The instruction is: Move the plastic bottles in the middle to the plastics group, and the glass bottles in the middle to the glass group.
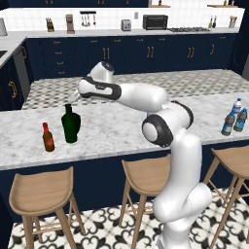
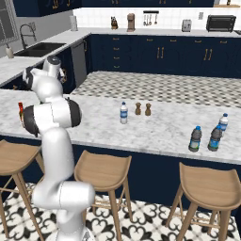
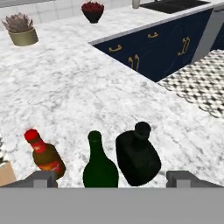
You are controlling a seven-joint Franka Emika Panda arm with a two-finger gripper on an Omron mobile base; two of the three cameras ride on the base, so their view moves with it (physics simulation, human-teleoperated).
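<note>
My claw (image 3: pixel 107 178) is spread wide, holding nothing. The green bottle (image 3: pixel 99 165) stands upright below the tips, beside the squat bottle (image 3: pixel 137 157). One small water bottle (image 2: pixel 124 113) waits mid-counter (image 2: pixel 155 127), far off to my right.

Four water bottles (image 2: pixel 124 113), three glass bottles (image 3: pixel 100 164), two shakers (image 2: pixel 138 108).

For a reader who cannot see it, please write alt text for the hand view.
Three bottles stand close together on a marble counter just beyond the open hand: a small brown sauce bottle with a red cap, a slim dark green bottle in the middle, and a squat black bottle. Farther back are a potted plant, a dark bowl and navy cabinets.
</note>
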